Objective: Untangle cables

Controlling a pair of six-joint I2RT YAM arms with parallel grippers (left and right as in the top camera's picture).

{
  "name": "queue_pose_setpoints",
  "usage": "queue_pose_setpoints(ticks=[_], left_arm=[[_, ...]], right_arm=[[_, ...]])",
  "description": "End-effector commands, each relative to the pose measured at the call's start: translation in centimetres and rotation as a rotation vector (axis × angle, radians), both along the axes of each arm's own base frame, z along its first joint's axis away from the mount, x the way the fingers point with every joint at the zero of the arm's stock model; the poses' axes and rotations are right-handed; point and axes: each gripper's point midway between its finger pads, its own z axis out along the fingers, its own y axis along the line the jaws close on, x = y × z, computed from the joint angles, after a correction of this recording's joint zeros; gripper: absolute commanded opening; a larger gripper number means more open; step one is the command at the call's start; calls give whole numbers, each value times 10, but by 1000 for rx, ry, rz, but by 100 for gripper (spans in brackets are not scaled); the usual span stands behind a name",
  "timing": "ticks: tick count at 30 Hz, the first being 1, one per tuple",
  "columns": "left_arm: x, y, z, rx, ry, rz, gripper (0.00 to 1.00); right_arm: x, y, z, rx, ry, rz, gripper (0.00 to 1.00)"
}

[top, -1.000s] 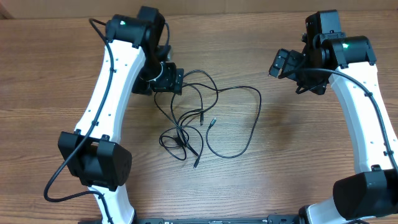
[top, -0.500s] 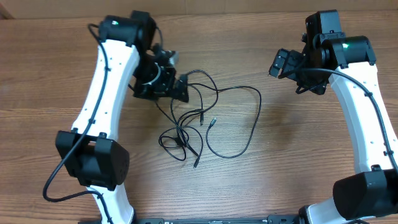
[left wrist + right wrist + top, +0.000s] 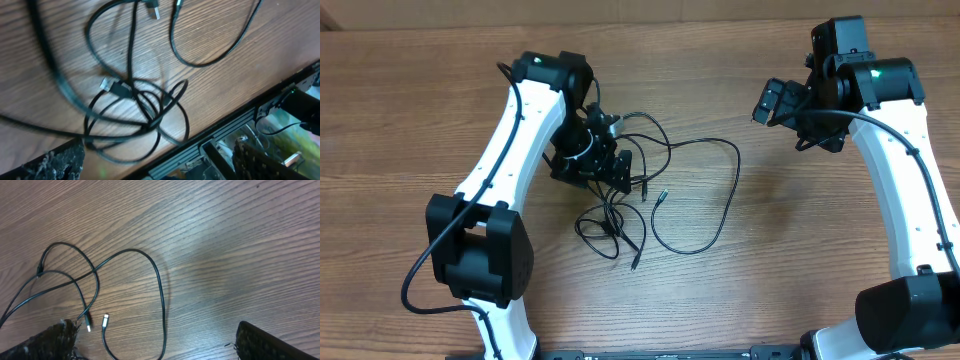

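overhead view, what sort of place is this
Probably a robotics lab or test bench: a left arm and a right arm mounted at a plain wooden table, with thin black cables tangled on it.

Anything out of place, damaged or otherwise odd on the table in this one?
Nothing looks damaged or spilled. The only disorder is the cables: several loops cross and bunch together on the table by the open left gripper. One long loop sprawls out toward the right gripper, which is open and well clear of them.

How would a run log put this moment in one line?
task: untangle cables | cables: tangled, on table | left fingers: open, over cables | right fingers: open, off to the side, empty
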Motion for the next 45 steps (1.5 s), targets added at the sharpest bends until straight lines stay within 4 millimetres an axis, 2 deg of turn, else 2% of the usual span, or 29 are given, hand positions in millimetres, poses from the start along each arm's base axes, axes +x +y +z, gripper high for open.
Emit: queue_pose_setpoints(ticks=[1, 9, 11, 15, 18, 23, 24, 25, 28, 30, 32, 36, 40, 43, 45], left_arm=[[-8, -14, -4, -68, -8, -67, 94], [-18, -13, -39, -41, 27, -51, 89], [-22, -11, -50, -25, 43, -33, 83], [-12, 3, -65, 96, 23, 63, 66], [-4, 2, -67, 103, -4, 97, 58], [12, -3, -69, 93, -52, 148, 37], [14, -4, -70, 88, -63, 150, 29], [18, -5, -69, 84, -75, 151, 4], [27, -8, -58, 69, -103, 153, 4], [37, -11, -39, 56, -135, 156, 4], [49, -14, -9, 38, -181, 158, 4], [76, -22, 70, -22, -340, 186, 4], [100, -25, 154, -101, -542, 292, 4], [107, -26, 210, -182, -674, 357, 4], [107, -25, 239, -226, -745, 385, 4]], right_arm=[[2, -2, -2, -15, -1, -5, 100], [2, -2, -2, -15, -1, -5, 100], [2, -2, -2, -15, -1, -5, 100], [2, -2, -2, -15, -1, -5, 100], [2, -2, -2, -15, -1, -5, 100], [2, -2, -2, -15, -1, -5, 100], [2, -2, -2, -15, -1, -5, 100], [2, -2, -2, -15, -1, -5, 100], [2, -2, -2, -15, -1, -5, 100], [2, -2, -2, -15, -1, -5, 100], [2, -2, -2, -15, -1, -5, 100], [2, -2, -2, -15, -1, -5, 100], [2, -2, -2, -15, -1, -5, 100], [2, -2, -2, -15, -1, -5, 100], [2, -2, -2, -15, -1, -5, 100]])
